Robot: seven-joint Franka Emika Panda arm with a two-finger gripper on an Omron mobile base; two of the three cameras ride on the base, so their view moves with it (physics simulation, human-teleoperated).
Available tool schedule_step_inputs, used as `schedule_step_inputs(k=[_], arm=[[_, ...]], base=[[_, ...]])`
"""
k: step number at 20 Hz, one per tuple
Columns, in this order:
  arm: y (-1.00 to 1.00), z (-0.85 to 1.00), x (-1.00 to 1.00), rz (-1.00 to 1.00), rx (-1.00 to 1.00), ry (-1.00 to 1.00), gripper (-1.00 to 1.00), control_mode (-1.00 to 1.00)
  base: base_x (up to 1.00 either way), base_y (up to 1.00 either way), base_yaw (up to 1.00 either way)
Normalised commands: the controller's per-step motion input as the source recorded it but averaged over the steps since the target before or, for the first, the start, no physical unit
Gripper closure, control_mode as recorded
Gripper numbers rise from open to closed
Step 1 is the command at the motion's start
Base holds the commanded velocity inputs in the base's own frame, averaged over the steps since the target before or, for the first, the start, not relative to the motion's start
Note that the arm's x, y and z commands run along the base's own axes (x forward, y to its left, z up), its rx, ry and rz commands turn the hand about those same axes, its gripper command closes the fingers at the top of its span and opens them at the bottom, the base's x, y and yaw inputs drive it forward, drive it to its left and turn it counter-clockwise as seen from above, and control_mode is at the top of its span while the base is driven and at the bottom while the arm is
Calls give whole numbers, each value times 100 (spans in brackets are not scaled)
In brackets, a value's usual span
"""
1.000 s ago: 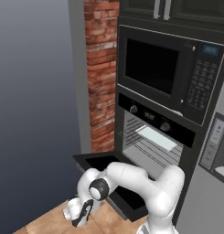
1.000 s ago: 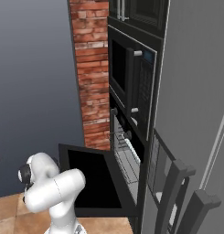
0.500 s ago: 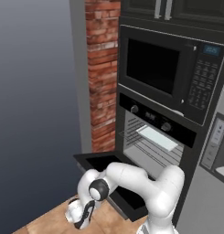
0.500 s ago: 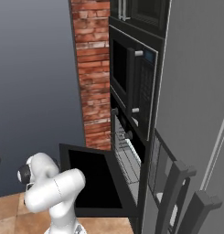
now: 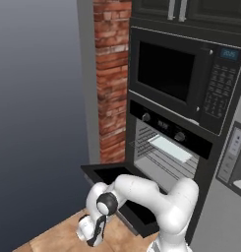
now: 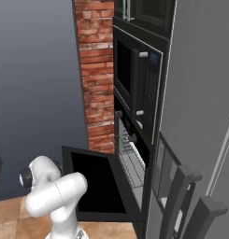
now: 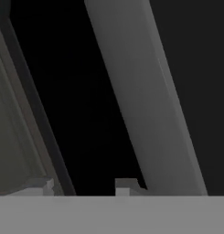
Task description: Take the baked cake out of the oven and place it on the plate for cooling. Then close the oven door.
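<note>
The black oven point(image 5: 164, 147) stands open. Its door point(image 5: 136, 209) hangs down flat, and the right base view shows the dark glass of the oven door point(image 6: 95, 182). My arm is folded low in front, with the gripper point(image 5: 95, 236) below the door's front left corner. In the hand view the grey bar handle point(image 7: 150, 105) runs slantwise, close up, just right of my gripper point(image 7: 81, 189). The two tips stand apart with a dark strip of the door between them; whether they press on anything I cannot tell. The cake and the plate are out of view.
A flat pale tray point(image 5: 172, 147) lies on the oven rack. A black microwave point(image 5: 171, 74) sits above the oven and a brick column point(image 5: 112, 78) stands to its left. Tiled floor point(image 5: 58, 236) lies under the hand. Grey bar handles point(image 6: 181, 200) jut out at the right.
The hand has shifted very slightly under the door's corner. The arm, the door and the base views look otherwise the same.
</note>
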Motion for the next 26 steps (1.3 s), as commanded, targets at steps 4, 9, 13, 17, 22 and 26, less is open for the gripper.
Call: schedule_step_inputs(k=[4,9,13,17,22,26], arm=[[-78,17,71,-2,-21,-17,-100,-100],[-80,41,73,-4,-18,-19,-100,-100],[-87,57,88,-6,-12,-11,-100,-100],[-94,68,93,-3,-5,-2,-100,-100],[-100,72,95,0,0,0,-100,-100],[-100,74,93,0,0,0,-100,-100]], base=[[0,0,0],[0,0,0],[0,0,0],[0,0,0],[0,0,0],[0,0,0]])
